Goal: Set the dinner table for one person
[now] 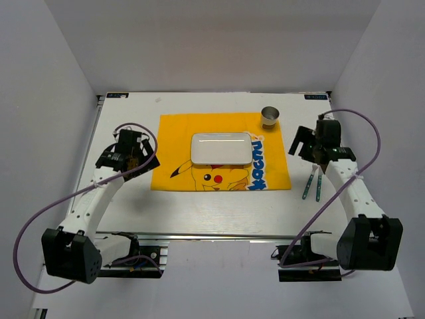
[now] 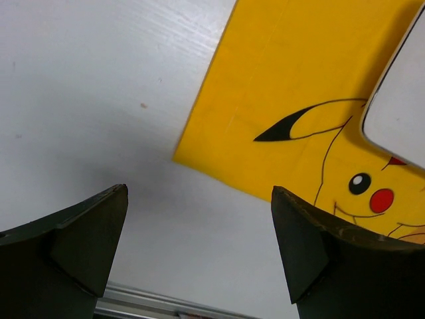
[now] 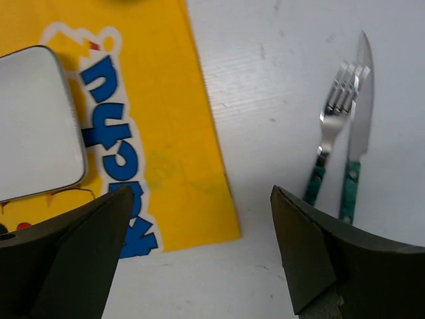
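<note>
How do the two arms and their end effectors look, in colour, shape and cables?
The left arm and the right arm both have white links, boxy black joint housings and black wrists. A looping purple cable runs along each. The left end effector and the right end effector each have two dark, wedge-shaped fingers. No markings are readable.

Quick tally: one dinner table (image 1: 199,216), and one yellow placemat (image 1: 174,136) on it. One white plate (image 1: 221,147) (rectangular, not round). One small metal cup (image 1: 269,118) at the mat's far right corner. Cutlery off to the right comes to two pieces, one fork (image 3: 327,136) and one knife (image 3: 360,113), both with green handles. Robot arms: two, the left arm (image 1: 99,193) and the right arm (image 1: 358,193).
</note>
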